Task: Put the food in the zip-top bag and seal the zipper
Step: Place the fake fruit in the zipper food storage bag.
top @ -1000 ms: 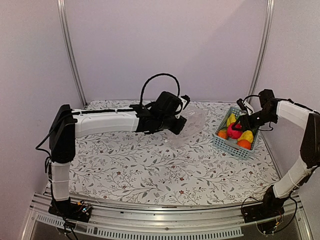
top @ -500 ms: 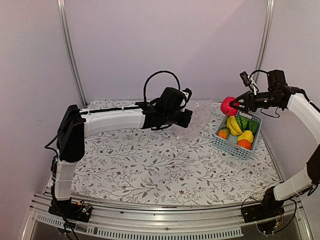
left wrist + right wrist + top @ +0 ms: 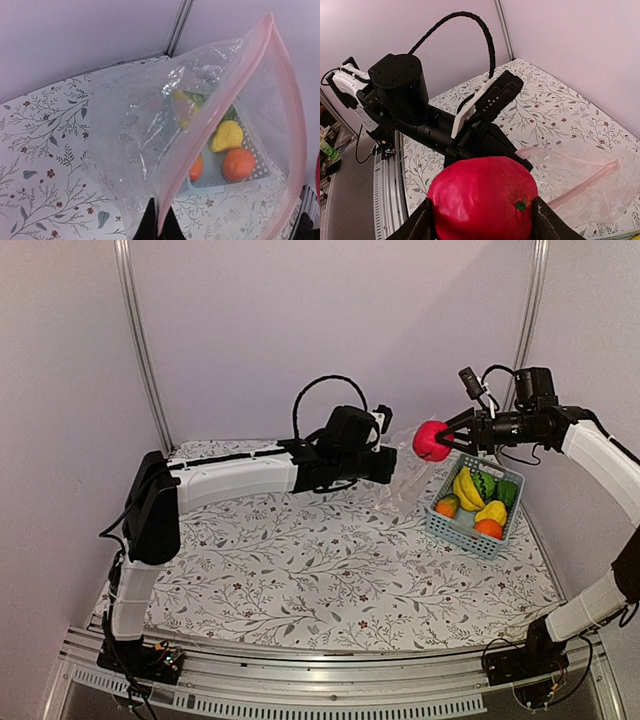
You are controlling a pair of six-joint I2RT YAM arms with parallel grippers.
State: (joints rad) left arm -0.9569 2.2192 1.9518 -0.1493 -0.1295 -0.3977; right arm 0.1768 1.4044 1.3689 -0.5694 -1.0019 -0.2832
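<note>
Right pincer (image 3: 443,439) pinches the red fruit (image 3: 428,442) in mid-air, up off the worktop. Just to its left hangs the zip-top bag (image 3: 405,482), rim nipped in the tightly closed left pincer (image 3: 157,227), mouth gaping toward the fruit.

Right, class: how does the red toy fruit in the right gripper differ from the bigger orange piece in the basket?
The red fruit is deep red; the orange piece is orange. The red fruit is held in the air by the right gripper; the orange piece lies in the blue basket among other pieces. Both are round toy food, neither yet in the zip-top bag.
</note>
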